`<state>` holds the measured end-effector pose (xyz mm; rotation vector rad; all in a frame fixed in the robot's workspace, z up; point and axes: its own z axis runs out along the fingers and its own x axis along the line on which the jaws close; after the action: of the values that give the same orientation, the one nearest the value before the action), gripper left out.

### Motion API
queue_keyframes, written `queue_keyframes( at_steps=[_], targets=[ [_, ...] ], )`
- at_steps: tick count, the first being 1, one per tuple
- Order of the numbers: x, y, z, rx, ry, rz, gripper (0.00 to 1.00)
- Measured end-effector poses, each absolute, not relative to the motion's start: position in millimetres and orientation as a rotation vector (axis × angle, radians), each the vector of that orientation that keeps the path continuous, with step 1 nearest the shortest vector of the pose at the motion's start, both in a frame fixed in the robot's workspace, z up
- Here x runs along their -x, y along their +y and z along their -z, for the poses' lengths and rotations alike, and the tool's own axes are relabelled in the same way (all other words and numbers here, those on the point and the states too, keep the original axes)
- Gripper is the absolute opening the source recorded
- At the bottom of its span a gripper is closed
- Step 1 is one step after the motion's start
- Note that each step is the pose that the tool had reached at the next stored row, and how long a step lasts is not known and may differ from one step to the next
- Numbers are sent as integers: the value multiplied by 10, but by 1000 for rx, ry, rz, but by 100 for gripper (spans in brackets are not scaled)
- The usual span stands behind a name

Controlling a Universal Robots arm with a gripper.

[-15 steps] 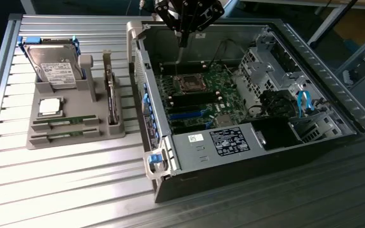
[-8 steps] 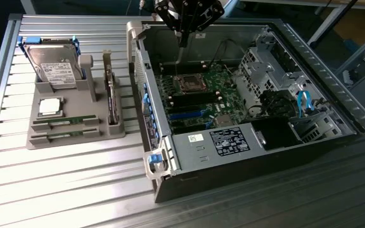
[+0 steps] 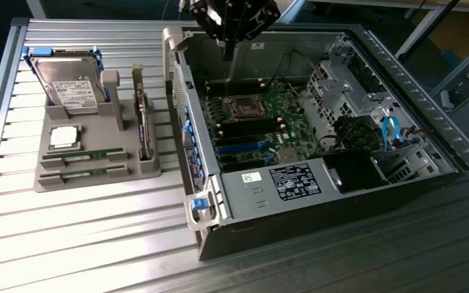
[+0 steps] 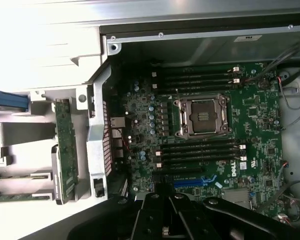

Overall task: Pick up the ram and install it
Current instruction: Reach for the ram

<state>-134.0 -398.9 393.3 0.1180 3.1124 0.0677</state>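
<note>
**Step in hand: ram pickup, not yet begun**

Exterior view: my gripper (image 3: 228, 55) hangs clenched and empty over the motherboard (image 3: 275, 101) inside the open case (image 3: 300, 232). The ram (image 3: 83, 156) lies in the gray holder (image 3: 96, 182) at the exterior view's left, well apart from me.

Wrist view: the ram (image 4: 20, 175) sits outside the case wall. In my judgement, the grasp calls for opened fingers aligned along the stick.

Two ram sticks (image 3: 83, 156), one hard drive (image 3: 71, 85), one processor chip (image 3: 63, 137), one upright card (image 3: 142, 119), one gray holder (image 3: 96, 119), one open computer case (image 3: 316, 223).
</note>
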Motion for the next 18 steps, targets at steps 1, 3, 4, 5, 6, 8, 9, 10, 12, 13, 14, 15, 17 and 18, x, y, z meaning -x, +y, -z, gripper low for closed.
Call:
queue_keyframes(
  at_steps=[1,3,4,5,6,8,9,10,12,13,14,15,17,18],
  targets=[
    [1368,-3989,-3933,-118,3112,-68,10],
    [1421,-3989,-3933,-118,3113,-68,10],
    [1443,-3989,-3933,-118,3113,-68,10],
    [1484,-3989,-3933,-118,3112,-68,10],
    [1532,-3989,-3933,-118,3112,-68,10],
    [1630,-3990,-3932,-118,3112,-68,10],
    [1678,-3989,-3932,-118,3112,-68,10],
    [1721,-3990,-3933,-118,3112,-68,10],
    [1779,-3989,-3933,-118,3113,-67,10],
    [1852,-3989,-3932,-118,3112,-68,10],
    [1891,-3989,-3931,-118,3112,-68,10],
    [1919,-3989,-3931,-118,3112,-68,10],
    [1974,-3989,-3931,-118,3113,-68,10],
    [1999,-3990,-3931,-118,3112,-68,10]
  ],
)
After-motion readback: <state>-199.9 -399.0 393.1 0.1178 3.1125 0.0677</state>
